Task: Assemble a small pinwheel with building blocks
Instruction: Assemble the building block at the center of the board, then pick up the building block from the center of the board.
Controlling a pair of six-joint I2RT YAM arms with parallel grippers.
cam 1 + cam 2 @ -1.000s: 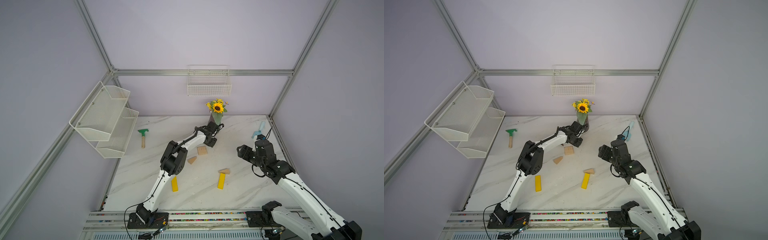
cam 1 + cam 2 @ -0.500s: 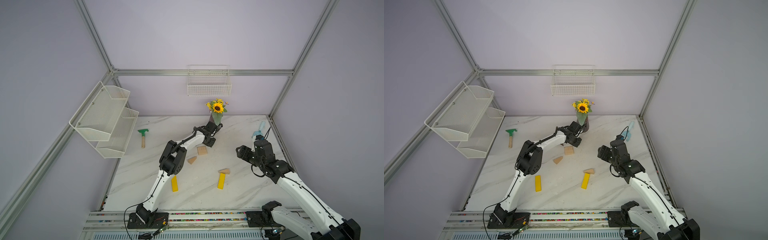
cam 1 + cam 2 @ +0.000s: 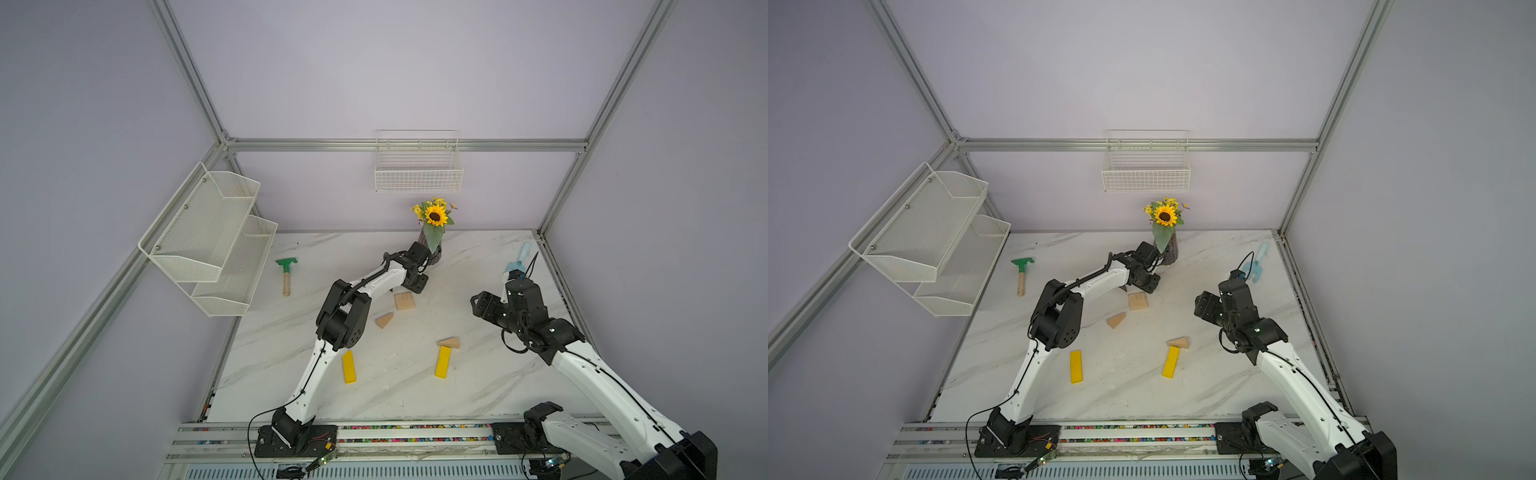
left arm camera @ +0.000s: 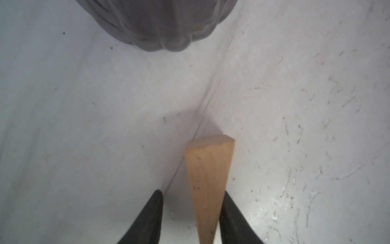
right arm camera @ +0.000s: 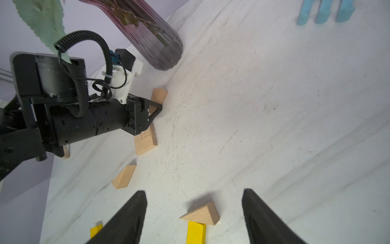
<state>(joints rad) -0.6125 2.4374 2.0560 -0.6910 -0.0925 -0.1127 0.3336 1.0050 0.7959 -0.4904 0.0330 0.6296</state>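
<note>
The building blocks lie apart on the marble table (image 3: 478,395); no pinwheel figure is in view. My left gripper (image 4: 192,191) (image 3: 419,284) is open beside the dark vase (image 4: 160,25). A plain wedge (image 4: 209,169) (image 5: 159,96) stands between its fingers, touching one with a gap to the other. The pale square hub (image 3: 404,301) (image 5: 145,141) sits just in front. Two more wedges (image 3: 384,320) (image 3: 449,343) and two yellow bars (image 3: 349,366) (image 3: 443,361) lie nearer the front. My right gripper (image 5: 194,191) (image 3: 478,305) hangs open above the wedge (image 5: 201,213) by a yellow bar (image 5: 195,232).
The sunflower bouquet (image 3: 435,216) stands at the back, close to the left gripper. A green toy hoe (image 3: 286,270) lies at the back left and a light blue rake (image 3: 519,259) at the back right. A mesh shelf (image 3: 208,237) and a wire basket (image 3: 417,166) hang on the walls.
The left jaws have parted from shut, leaving the wedge standing loose between them by the vase. The right arm has edged slightly to the left.
</note>
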